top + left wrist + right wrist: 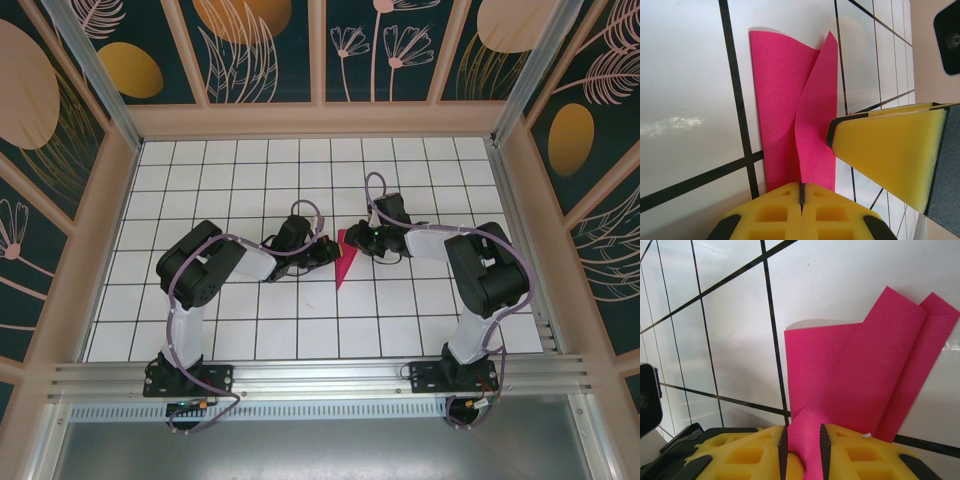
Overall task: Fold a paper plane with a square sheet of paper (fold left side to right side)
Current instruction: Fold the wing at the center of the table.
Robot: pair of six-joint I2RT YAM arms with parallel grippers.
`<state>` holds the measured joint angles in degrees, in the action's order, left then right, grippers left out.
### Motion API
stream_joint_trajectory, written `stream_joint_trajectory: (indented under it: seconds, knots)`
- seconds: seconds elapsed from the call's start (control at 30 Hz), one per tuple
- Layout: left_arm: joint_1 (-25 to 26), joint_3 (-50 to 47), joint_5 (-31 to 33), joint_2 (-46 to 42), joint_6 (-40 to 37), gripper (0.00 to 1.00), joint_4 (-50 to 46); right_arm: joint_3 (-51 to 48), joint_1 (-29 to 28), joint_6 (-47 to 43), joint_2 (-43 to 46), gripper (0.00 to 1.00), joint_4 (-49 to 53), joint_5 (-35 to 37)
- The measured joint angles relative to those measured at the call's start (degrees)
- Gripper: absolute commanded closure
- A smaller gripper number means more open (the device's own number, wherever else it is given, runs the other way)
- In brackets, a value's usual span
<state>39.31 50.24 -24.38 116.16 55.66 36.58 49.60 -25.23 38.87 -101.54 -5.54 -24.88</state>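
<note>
The paper plane (345, 265) is a slim, pointed piece of folded magenta-pink paper lying on the white tiles between both arms. In the left wrist view one flap (815, 115) stands up from the flat layer (775, 95), and its lower edge runs into the seam of my left gripper (801, 192), which is shut on it. My right gripper (803, 445) has its jaws a little apart, with a strip of the paper (860, 370) lying in the gap. The two grippers, left (325, 248) and right (352, 240), meet at the plane's far end.
A yellow finger of the right gripper (890, 155) sits close on the right in the left wrist view. The white tiled floor (250, 180) stretches out on all sides. Wooden walls (320, 120) frame it, and a metal rail (320, 375) runs along the near edge.
</note>
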Motion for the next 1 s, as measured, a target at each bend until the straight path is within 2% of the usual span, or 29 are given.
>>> stream_joint_trajectory:
  seconds: [0.87, 1.0]
  knots:
    - [0.02, -0.17, 0.33, -0.17, 0.15, 1.00, 0.07, 2.16, -0.07, -1.07, -2.78, 0.72, 2.95, 1.09]
    - [0.02, -0.96, 1.16, -1.73, -0.24, 0.87, -1.79, 2.93, -0.50, -1.07, -3.34, 0.74, 4.04, 0.76]
